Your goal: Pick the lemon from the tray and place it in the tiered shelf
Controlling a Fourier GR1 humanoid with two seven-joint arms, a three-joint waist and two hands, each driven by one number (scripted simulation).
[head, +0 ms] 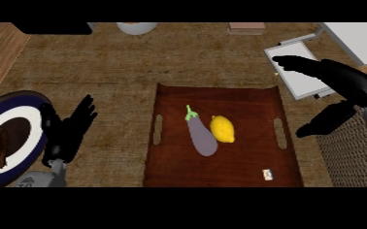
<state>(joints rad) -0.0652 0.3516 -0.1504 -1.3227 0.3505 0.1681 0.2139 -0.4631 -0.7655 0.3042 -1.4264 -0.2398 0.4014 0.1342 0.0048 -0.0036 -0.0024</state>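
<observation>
Countertop (108, 68) of mottled brown wood fills the head view, with a strip of wooden surface at the far left edge. One dark brown wooden tray (222, 174) with two slot handles lies in the middle. On it rest one lemon (223, 128) and one purple eggplant (202, 136) with a green stem, side by side and just touching or nearly so, the lemon to the right. One small pale tag (268, 174) sits near the tray's lower right corner.

At the right, one white tiered shelf (301, 77) with a grey frame stands beyond the tray's upper right corner. One woven mat (347, 150) shows at the right edge. At the left edge lies one plate (22, 140) with a dark blue rim. Along the far edge stand one white bowl-like vessel (136, 27) and one small pinkish block (246, 27).

Two hands show. The left hand (68, 131) rests beside the plate, fingers straight and spread, holding nothing. The right hand (337, 85) hangs over the shelf's front, fingers extended and thumb apart, spread wide and empty.
</observation>
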